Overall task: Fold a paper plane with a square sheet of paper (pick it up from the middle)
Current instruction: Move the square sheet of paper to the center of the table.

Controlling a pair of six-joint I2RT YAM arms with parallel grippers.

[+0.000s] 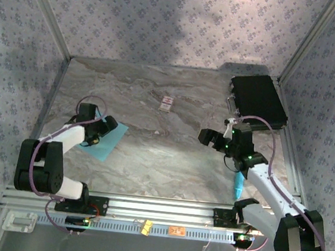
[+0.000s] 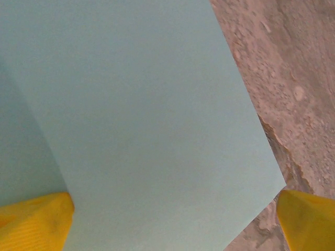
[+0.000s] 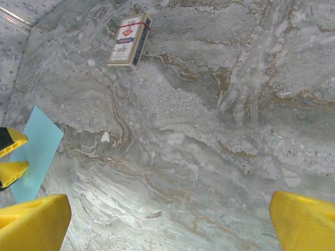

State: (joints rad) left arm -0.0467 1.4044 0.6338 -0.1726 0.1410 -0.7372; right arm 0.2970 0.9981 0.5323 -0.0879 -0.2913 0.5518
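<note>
the square sheet of paper (image 1: 110,142) lies on the left side of the grey stone table (image 1: 169,162). the left gripper (image 1: 98,131) is low over it with its yellow fingers (image 2: 34,222) spread wide, and they are not pinching it. the right gripper (image 1: 210,137) hangs over bare table well off to the right, its fingers (image 3: 306,219) wide apart too and holding nothing, and a small white card (image 1: 167,103) lies farther back.

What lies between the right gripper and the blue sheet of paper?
Bare marble table separates right gripper from sheet in the top view; the card lies farther back.
</note>
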